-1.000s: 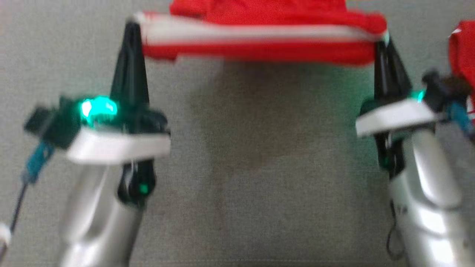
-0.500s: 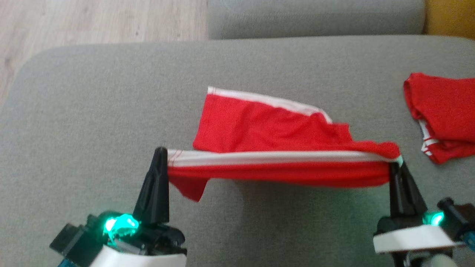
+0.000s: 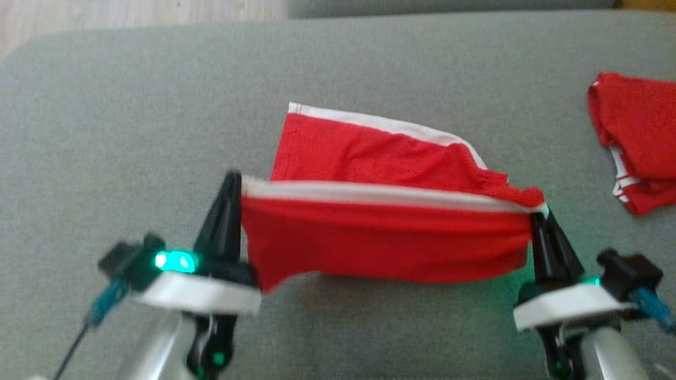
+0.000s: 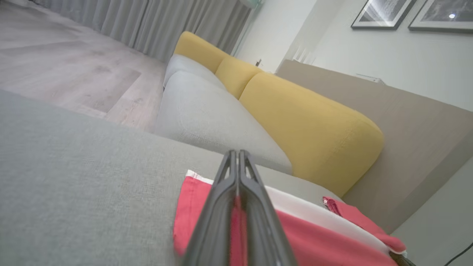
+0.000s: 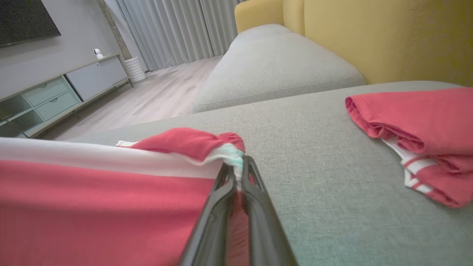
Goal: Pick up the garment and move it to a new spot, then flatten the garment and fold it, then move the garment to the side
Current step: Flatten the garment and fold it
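Note:
A red garment point(image 3: 385, 237) with a white band hangs stretched between my two grippers above the grey sofa cushion point(image 3: 132, 132), its far part lying on the cushion. My left gripper point(image 3: 232, 179) is shut on the garment's left end. My right gripper point(image 3: 538, 216) is shut on the right end, where the cloth bunches. In the left wrist view the closed fingers point(image 4: 236, 184) pinch the red cloth point(image 4: 314, 236). The right wrist view has the red cloth point(image 5: 92, 199) spreading left from the clamped fingertips point(image 5: 236, 173).
A second folded red garment point(image 3: 634, 153) with white stripes lies at the cushion's right, also in the right wrist view point(image 5: 421, 125). Yellow back cushions point(image 4: 303, 122) and another grey seat point(image 5: 273, 62) stand beyond. Wooden floor point(image 3: 105, 10) lies past the cushion's far left edge.
The head camera has shifted between frames. Both grippers have moved the banded edge, and more red cloth hangs below it now. Both grips stay as they were.

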